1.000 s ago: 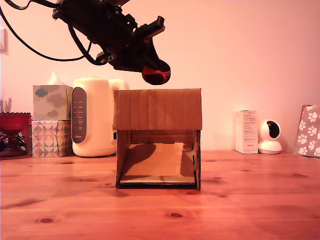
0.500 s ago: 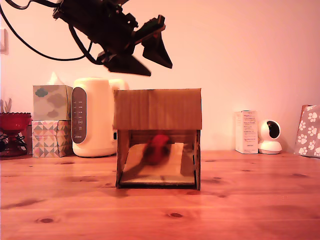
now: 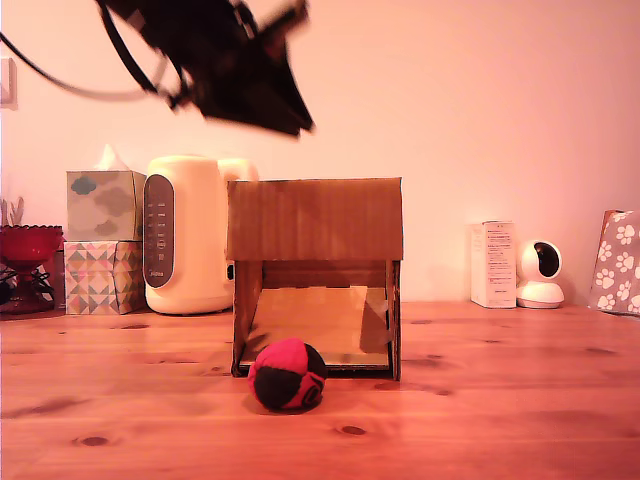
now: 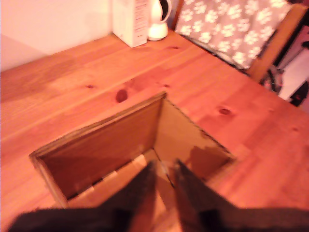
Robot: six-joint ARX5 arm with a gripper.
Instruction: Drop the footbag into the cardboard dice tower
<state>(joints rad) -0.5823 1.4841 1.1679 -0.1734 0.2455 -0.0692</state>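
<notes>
In the exterior view, the footbag [image 3: 287, 374] now sits on the wooden table [image 3: 500, 400] just in front of the cardboard dice tower [image 3: 315, 275], close to the left side of its lower opening and clear of the ramp. A second ago it was clamped in the gripper [image 3: 262, 95] above the tower's top; half a second ago it was a red blur on the ramp inside the opening, with the jaws spread. So it has dropped through the tower, rolled down the slope and come to rest outside at the near foot of the box. The gripper, blurred and dark, has since shifted a little toward the exterior view's left, high above the tower's left half; in this view its spread is hard to read. Behind stand a cream kettle [image 3: 185, 235] and stacked tissue boxes [image 3: 103, 240] to the left, and a white carton [image 3: 492, 263] and a small camera [image 3: 541, 272] to the right. In the wrist view, the gripper [image 4: 164, 181] looks down into the tower's open top [image 4: 130, 154]; its two dark fingers [image 4: 142, 186] stand narrowly apart with nothing between them, and no ball shows inside. Judged from this, the drop is done and only retreat remains.
</notes>
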